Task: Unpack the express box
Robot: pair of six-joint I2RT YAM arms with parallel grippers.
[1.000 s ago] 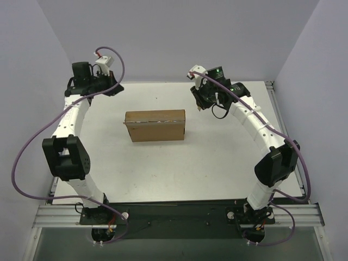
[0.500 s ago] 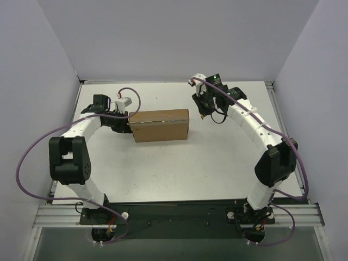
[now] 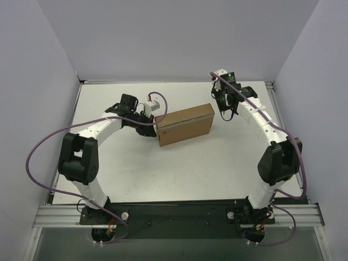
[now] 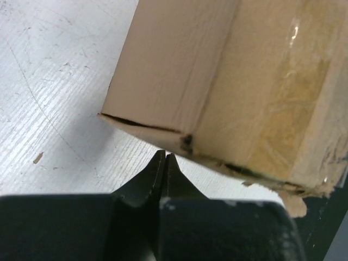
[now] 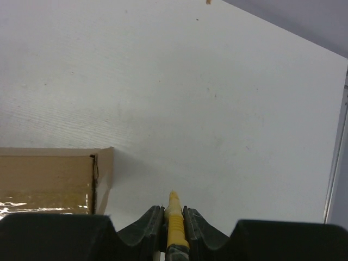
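Observation:
The express box (image 3: 185,124) is a closed brown cardboard box with clear tape, lying slanted mid-table with its right end further back. My left gripper (image 3: 154,126) is shut and empty, its tips at the box's near-left corner. In the left wrist view the closed fingertips (image 4: 165,159) sit just below the box's taped corner (image 4: 217,81). My right gripper (image 3: 224,110) hovers just right of the box's right end, shut on a yellow utility knife (image 5: 174,220). The box's end (image 5: 51,182) shows at the lower left of the right wrist view.
The white table (image 3: 163,168) is walled by grey panels at the back and sides. A metal rail (image 3: 273,92) runs along its right edge. Purple cables loop off both arms.
My left arm swung in from the back left, met the box's left end and pushed it right, turning it counter-clockwise. My right gripper drew back to the right with the knife.

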